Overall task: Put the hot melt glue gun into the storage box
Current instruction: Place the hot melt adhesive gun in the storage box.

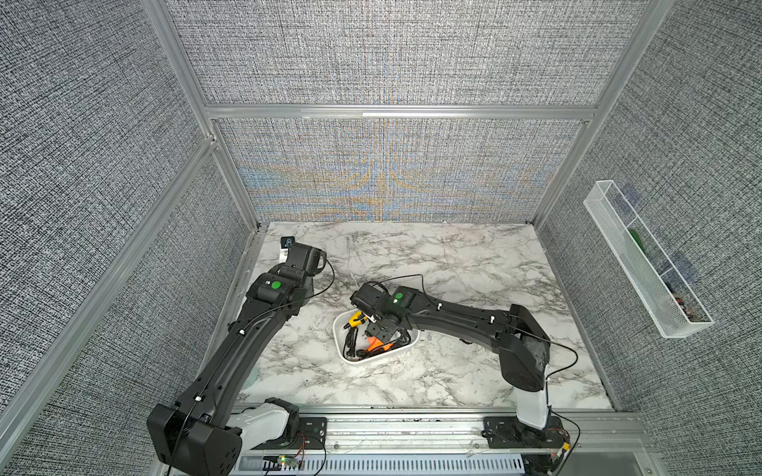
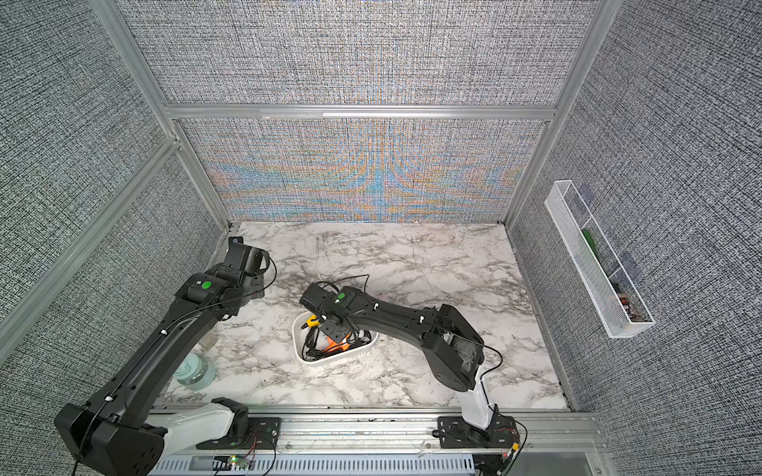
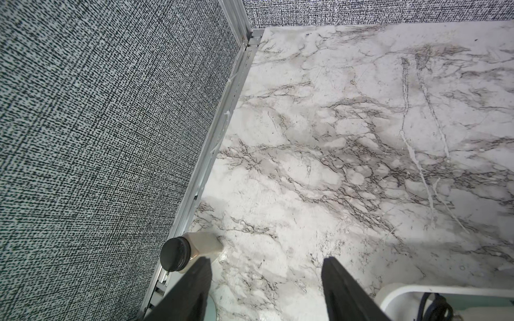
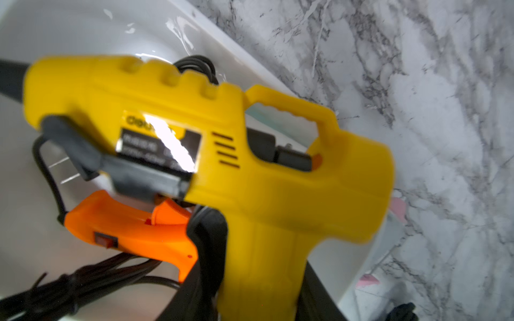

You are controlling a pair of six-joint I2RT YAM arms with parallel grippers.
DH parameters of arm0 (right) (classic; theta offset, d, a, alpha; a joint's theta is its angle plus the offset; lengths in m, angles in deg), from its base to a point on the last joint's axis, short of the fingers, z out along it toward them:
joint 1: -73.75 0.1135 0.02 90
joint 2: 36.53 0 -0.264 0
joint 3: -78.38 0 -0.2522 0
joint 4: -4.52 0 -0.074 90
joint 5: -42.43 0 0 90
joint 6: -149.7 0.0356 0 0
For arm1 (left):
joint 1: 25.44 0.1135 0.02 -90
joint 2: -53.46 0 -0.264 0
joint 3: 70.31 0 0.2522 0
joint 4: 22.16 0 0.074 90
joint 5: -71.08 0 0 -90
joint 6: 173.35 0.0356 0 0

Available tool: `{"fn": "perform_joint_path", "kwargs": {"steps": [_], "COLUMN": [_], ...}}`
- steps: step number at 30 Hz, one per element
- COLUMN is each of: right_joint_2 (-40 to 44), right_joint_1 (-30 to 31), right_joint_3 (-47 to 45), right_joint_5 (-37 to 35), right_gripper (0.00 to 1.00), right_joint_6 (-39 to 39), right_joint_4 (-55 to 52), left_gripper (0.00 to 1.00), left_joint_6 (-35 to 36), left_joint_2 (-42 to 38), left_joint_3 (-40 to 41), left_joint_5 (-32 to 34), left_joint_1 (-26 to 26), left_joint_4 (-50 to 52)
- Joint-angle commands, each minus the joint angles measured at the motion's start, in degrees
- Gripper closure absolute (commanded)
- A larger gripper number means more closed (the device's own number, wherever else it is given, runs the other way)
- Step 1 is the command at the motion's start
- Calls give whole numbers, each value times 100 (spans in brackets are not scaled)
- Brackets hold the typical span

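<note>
Holding yellow glue gun (image 4: 250, 172), right gripper (image 4: 256, 278) over storage box (image 4: 83, 27).

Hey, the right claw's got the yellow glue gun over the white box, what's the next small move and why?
Probably ease the right claw down a little, into the storage box, before letting go. It grips the yellow glue gun by the handle, above the orange glue gun and the black cords already inside; a shorter drop should land it more gently.
</note>
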State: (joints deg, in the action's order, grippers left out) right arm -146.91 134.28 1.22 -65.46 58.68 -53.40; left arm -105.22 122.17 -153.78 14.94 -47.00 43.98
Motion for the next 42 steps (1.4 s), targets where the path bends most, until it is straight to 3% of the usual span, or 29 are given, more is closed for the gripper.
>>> {"fn": "perform_joint_path", "kwargs": {"steps": [1, 8, 15, 21, 27, 31, 35, 37, 38, 42], "right_joint_2": [340, 393, 116, 61, -72, -266, -441, -441, -416, -193], "right_joint_1": [127, 73, -122, -134, -87, -65, -58, -43, -24, -23], "right_joint_3": [-520, -903, -859, -682, -728, -652, -510, -518, -552, -395], "right_joint_5": [-241, -149, 771, 1529, 1471, 1339, 1216, 1156, 1085, 952], "right_gripper": [79, 81, 86, 86, 84, 73, 50, 23, 2, 1], "right_joint_6": [-1377, -3035, -4415, -4956, -5121, -5168, -5126, -5113, -5109, -4951], "right_joint_4": [905, 2036, 2054, 1664, 1602, 1651, 1813, 1906, 1965, 2025], "left_gripper": [32, 32, 32, 32, 31, 31, 31, 31, 31, 31], "left_joint_6": [46, 95, 119, 130, 104, 127, 174, 205, 217, 245], "left_joint_2": [-48, -123, -319, -457, -508, -506, -467, -471, -481, -520], "left_joint_3": [34, 70, 199, 311, 438, 481, 492, 489, 501, 550], "left_joint_5": [-27, 13, 72, 103, 26, -25, -64, -56, -48, -27], "left_joint_1": [4, 5, 8, 9, 8, 4, 9, 8, 11, 10], "left_joint_4": [-79, -70, -4, 88, 58, -14, -78, -92, -96, -101]}}
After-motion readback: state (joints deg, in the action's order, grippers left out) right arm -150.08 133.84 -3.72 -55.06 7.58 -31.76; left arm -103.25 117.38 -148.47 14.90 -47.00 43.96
